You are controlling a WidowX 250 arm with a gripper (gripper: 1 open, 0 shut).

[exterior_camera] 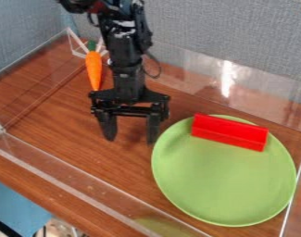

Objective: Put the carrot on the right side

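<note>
A brown wooden tabletop with a clear plastic wall around its edges carries a round light-green plate, which lies just right of the black gripper. A small orange carrot lies on the wood behind the gripper, slightly to its left.

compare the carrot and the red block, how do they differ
Colour and shape: the carrot is orange and tapered, while the red block is a straight-edged rectangular bar.
Place: the carrot lies on the wooden table, partly hidden behind the arm, whereas the red block rests on the green plate.
Size: the carrot looks shorter than the red block.
Shared: neither is held; the tool stands open between them.
</note>
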